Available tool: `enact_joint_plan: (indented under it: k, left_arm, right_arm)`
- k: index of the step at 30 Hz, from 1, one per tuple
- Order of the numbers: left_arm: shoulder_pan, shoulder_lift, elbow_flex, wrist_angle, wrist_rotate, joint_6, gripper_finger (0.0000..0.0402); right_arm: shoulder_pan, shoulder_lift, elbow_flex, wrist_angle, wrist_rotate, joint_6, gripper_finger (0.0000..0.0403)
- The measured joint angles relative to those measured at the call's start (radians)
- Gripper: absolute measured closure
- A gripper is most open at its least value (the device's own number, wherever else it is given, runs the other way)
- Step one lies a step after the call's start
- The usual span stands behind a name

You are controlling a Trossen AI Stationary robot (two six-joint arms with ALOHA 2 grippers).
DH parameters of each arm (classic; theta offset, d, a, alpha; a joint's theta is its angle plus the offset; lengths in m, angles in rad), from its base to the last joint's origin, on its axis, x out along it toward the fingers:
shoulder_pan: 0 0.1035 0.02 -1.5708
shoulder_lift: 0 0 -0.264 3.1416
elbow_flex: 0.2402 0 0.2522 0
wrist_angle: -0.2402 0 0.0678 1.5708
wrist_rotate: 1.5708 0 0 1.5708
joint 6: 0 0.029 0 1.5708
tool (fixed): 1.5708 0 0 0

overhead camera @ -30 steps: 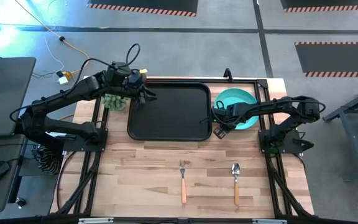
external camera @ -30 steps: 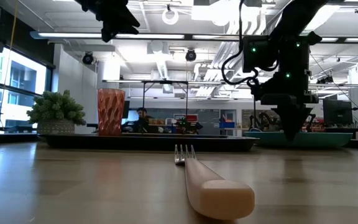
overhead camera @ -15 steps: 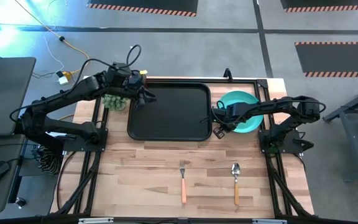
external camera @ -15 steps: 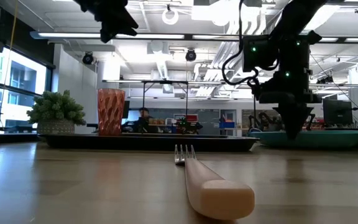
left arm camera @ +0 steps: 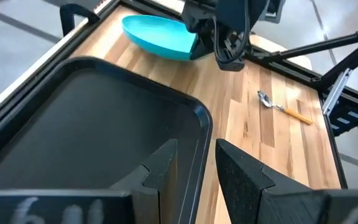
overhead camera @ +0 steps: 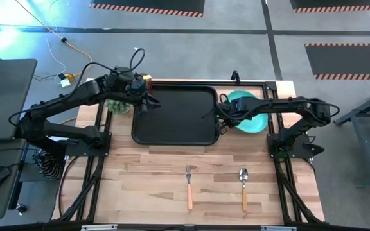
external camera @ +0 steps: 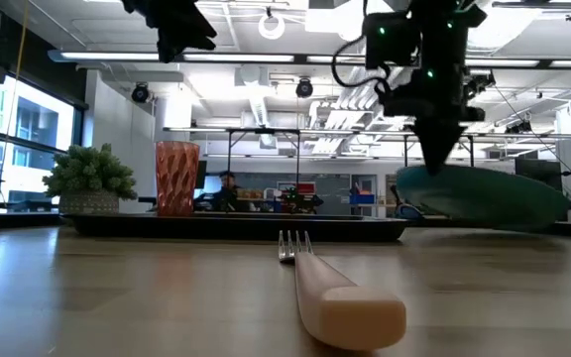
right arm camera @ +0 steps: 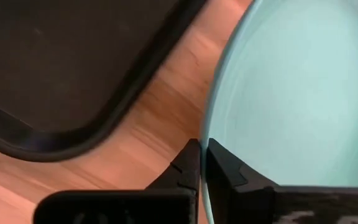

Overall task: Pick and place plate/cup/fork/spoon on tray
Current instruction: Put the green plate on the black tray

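Nearest you on the table (overhead camera: pixel 153 192) lie the fork (overhead camera: pixel 189 186) and, to its right and apart from it, the spoon (overhead camera: pixel 243 187), both handle toward the near edge. Farther back sits the tray (overhead camera: pixel 172 119), flat on the wood. Just off its right edge your right gripper (overhead camera: pixel 221 114) pinches the left rim of the plate (overhead camera: pixel 252 120); in the low view the plate (external camera: pixel 484 196) hangs tilted, its gripped side raised clear of the table, and the right wrist view shows the fingertips (right arm camera: pixel 219 165) pressed together on the rim. Your left gripper (overhead camera: pixel 148 101) hovers over the tray's far left corner, its fingers (left arm camera: pixel 241 180) spread slightly with nothing between them. The cup (external camera: pixel 176 178) stands upright at that left end of the tray, beside the potted plant (external camera: pixel 89 178) just off the tray's left.
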Motion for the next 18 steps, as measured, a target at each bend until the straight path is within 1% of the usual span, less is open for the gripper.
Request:
enact_joint_plan:
  k: [13, 18]
  left_arm:
    - [0.000, -0.144, -0.003, -0.024, -0.009, -0.007, 0.0300]
    - [0.000, -0.197, -0.095, 0.065, -0.012, -0.047, 0.0300]
  right_arm:
    - [-0.001, 0.000, 0.160, 0.011, 0.029, -0.106, 0.0403]
    - [-0.001, 0.000, 0.226, 0.035, 0.056, -0.184, 0.0403]
